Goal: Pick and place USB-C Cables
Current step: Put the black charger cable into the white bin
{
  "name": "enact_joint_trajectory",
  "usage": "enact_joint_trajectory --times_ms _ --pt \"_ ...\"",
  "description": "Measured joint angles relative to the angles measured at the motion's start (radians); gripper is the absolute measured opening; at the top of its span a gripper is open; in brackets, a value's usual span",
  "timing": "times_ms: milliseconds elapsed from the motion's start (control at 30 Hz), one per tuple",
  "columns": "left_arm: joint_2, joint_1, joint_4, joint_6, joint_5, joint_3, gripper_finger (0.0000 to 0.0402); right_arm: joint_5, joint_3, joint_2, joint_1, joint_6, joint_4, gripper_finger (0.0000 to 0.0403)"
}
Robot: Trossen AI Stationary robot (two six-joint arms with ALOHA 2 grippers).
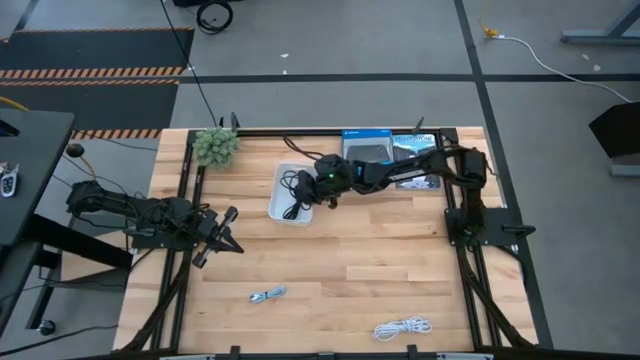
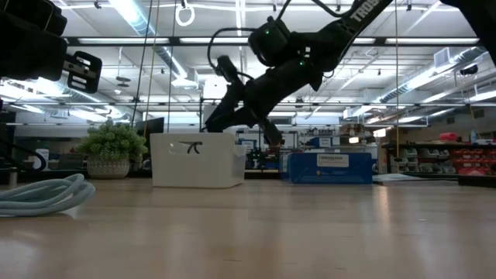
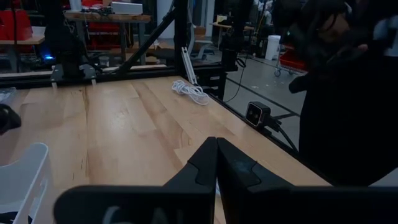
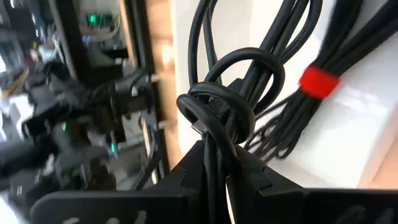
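High view: wooden surface (image 1: 340, 260) inside a black frame. White bin (image 1: 279, 196) toward the far side, left of centre. Right hand (image 1: 312, 190) reached over the bin's right rim, clamped on a black cable (image 1: 297, 187) hanging into the bin. Left hand (image 1: 222, 238) parked above the left edge of the surface, fingers closed. Pale blue cable (image 1: 267, 295) lay near the front, left of centre; white cable (image 1: 402, 327) lay at the front edge, to the right. Potted plant (image 1: 215, 146) stood at the far left corner; two blue boxes (image 1: 390, 146) sat behind the right arm.

Low view: right hand (image 2: 232, 101) hung above the white bin (image 2: 198, 160), black cable (image 2: 226, 71) looped at its fingers. Pale blue cable (image 2: 43, 194) coiled in the near left foreground. Plant (image 2: 113, 149) left of the bin, blue box (image 2: 329, 167) to its right.

Left wrist view: left hand (image 3: 216, 163) over bare wood; white cable (image 3: 190, 91) far off beside the frame.

Right wrist view: right hand (image 4: 217, 163) closed on the black cable (image 4: 239, 78); beside it, inside the bin, the black cable bound by a red band.
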Motion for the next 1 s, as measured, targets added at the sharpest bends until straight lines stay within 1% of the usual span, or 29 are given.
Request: enact_joint_trajectory --times_ms 100,233,300,433,600,733,833,933,1000 --pt "0.0 0.0 0.0 0.0 0.0 0.0 0.0011 0.053 0.0 0.01 0.0 0.035 0.004 0.0048" --pt "0.0 0.0 0.001 0.0 0.0 0.0 0.0011 0.146 0.0 0.01 0.001 0.04 0.007 0.0052" --pt "0.0 0.0 0.0 0.0 0.0 0.0 0.0011 0.16 0.0 0.01 0.001 0.033 0.008 0.0057" --pt "0.0 0.0 0.001 -0.001 0.0 0.0 0.0011 0.189 0.0 0.01 0.003 -0.062 -0.007 0.0074" --pt "0.0 0.0 0.001 0.0 0.0 0.0 0.0011 0.193 0.0 0.01 0.005 -0.064 -0.004 0.011" --pt "0.0 0.0 0.001 0.0 0.0 0.0 0.0011 0.161 0.0 0.01 0.005 -0.063 0.014 0.015" --pt "0.0 0.0 0.001 0.0 0.0 0.0 0.0011 0.095 0.0 0.01 0.005 -0.074 0.041 0.0181" --pt "0.0 0.0 0.001 -0.001 0.0 0.0 0.0011 0.02 0.0 0.008 0.005 -0.138 0.059 0.0208" --pt "0.0 0.0 0.001 0.0 0.0 0.0 0.0011 -0.005 0.0 0.008 0.005 -0.187 0.053 0.022"
